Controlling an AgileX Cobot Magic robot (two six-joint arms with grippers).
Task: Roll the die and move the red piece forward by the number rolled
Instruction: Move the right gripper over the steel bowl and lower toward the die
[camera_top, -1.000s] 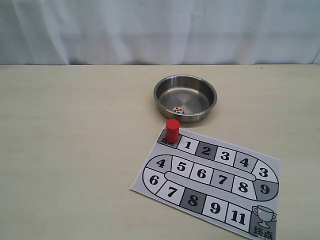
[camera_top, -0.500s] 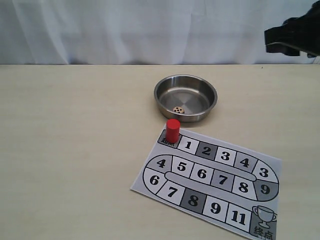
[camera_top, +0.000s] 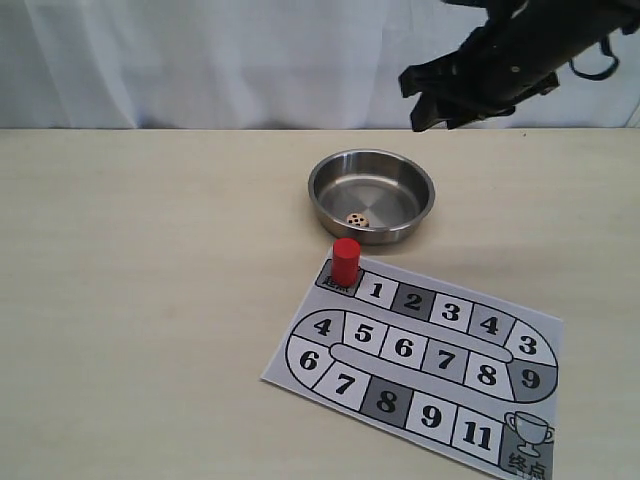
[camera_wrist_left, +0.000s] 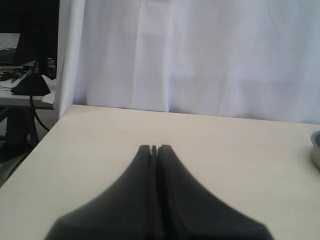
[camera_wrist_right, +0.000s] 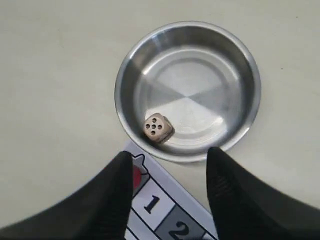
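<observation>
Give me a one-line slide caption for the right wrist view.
Open right gripper hovers above the steel bowl, the die resting inside it.

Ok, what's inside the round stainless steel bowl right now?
Only the small beige wooden die, lying on the floor of the round stainless steel bowl near the wall beside the game board, five pips up. Its underside is hidden; nothing else shows inside.

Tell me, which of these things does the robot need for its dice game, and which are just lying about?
For the job:
- die, in the bowl
- red piece, on the board beside square 1
- right hand, open, aimed at the bowl

Just about:
- left hand, shut, nothing in it
- curtain behind
</observation>
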